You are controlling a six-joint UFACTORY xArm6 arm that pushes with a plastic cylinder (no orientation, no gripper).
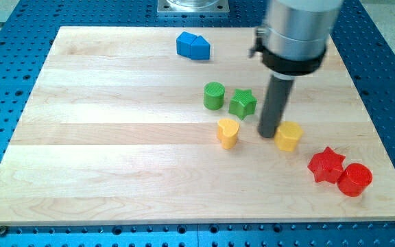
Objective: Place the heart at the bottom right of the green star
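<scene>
The yellow heart (pixel 228 132) sits on the wooden board (pixel 115 137), just below and to the left of the green star (pixel 242 103). A green cylinder (pixel 213 95) stands just off the star's left side. My tip (pixel 269 133) is down on the board to the right of the heart, below and right of the green star. It is right against the left side of a yellow hexagon block (pixel 289 136). A gap separates the tip from the heart.
A blue block (pixel 193 46) lies near the view's top. A red star (pixel 326 165) and a red cylinder (pixel 354 179) sit together at the view's bottom right. A blue perforated table surrounds the board.
</scene>
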